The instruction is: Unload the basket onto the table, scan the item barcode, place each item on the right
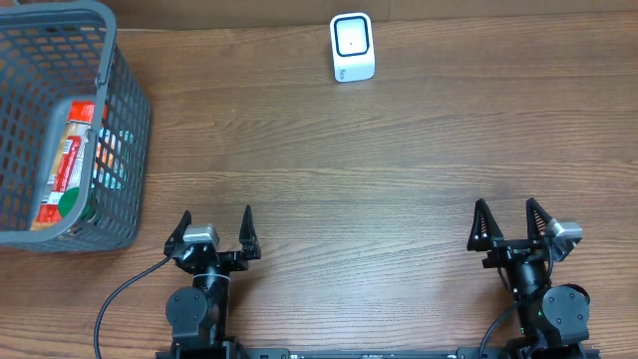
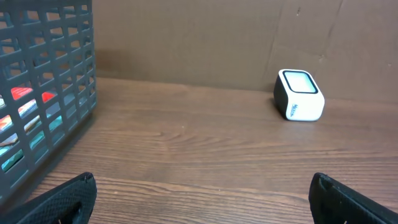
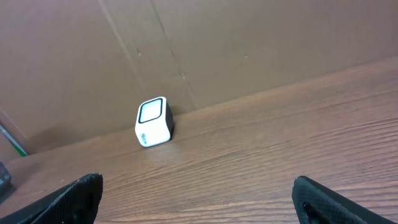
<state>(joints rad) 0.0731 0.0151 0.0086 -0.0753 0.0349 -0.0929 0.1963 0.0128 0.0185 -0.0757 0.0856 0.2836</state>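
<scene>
A red, orange and green packaged item [image 1: 72, 165] lies inside the grey mesh basket [image 1: 125, 150] at the far left; its barcode does not show. The white barcode scanner [image 1: 352, 47] stands at the table's far edge, also seen as the scanner [image 2: 299, 95] in the left wrist view and the scanner [image 3: 153, 122] in the right wrist view. My left gripper [image 1: 215, 221] hovers open near the front edge, right of the basket, nothing between its fingers. At the front right my right gripper [image 1: 508, 216] is open and empty too.
The basket [image 2: 37, 93] fills the left of the left wrist view, with coloured packaging showing through its mesh. A brown cardboard wall [image 3: 249, 43] stands behind the scanner. Bare wood table [image 1: 349, 179] lies between the grippers and the scanner.
</scene>
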